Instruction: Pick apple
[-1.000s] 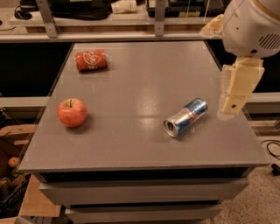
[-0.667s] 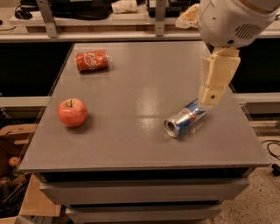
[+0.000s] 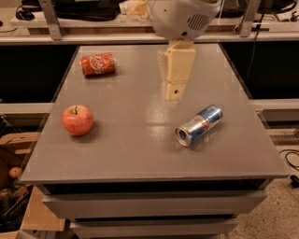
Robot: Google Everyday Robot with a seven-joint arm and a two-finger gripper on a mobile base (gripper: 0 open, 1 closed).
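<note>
Gripper [image 3: 173,94]: over mid-table [image 3: 140,154], apart from everything; open. Apple [image 3: 77,120]: well apart, untouched. Approach and grasp remain.

Wrist housing [image 3: 180,16]: bulbous glossy white shell with a rounded underside. It has a patch of small dark vent slits toward the view's right and one small dark hole low at the centre. Tool [image 3: 174,91] under it: cream-yellow plastic, boxy and flat-faced, narrowing toward the bottom tip. A thinner cream slab runs along its left edge, and there is one small dark round hole near the lower end. Tool hangs over the back-middle of the grey surface [image 3: 140,154]. Another cream-coloured part [image 3: 135,7] shows behind the housing at upper left, shape unclear.
</note>
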